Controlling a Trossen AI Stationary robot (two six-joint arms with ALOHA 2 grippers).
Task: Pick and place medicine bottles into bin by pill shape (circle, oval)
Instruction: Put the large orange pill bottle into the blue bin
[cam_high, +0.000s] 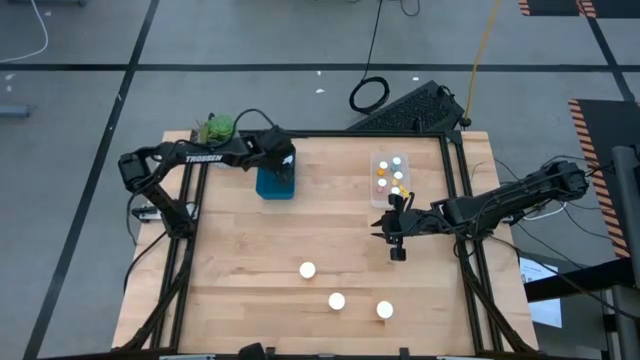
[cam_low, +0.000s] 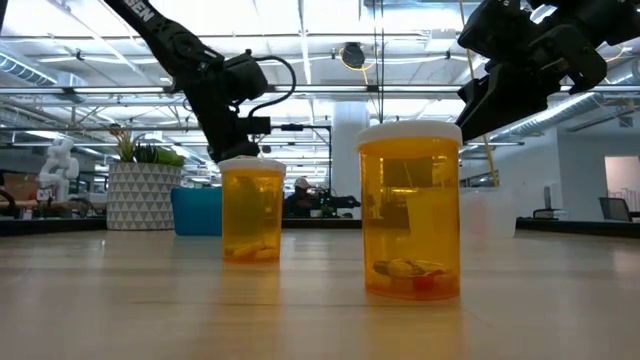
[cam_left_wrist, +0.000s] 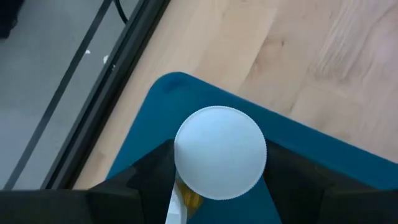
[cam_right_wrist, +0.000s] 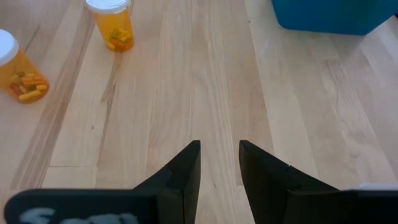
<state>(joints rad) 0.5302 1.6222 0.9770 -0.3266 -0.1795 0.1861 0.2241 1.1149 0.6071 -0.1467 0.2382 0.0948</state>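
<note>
3 amber bottles stand on the wooden table, near a potted plant.

The blue bin sits on the light brown wooden table, and right over the bin the black left gripper holds a bottle with a round white cap. Near the bin there is a clear bin with white and orange caps in it, and farther from the blue bin stand three amber medicine bottles with white caps and orange pills inside. Next to the blue bin is a green plant in a white pot with a grey triangle pattern.
</note>
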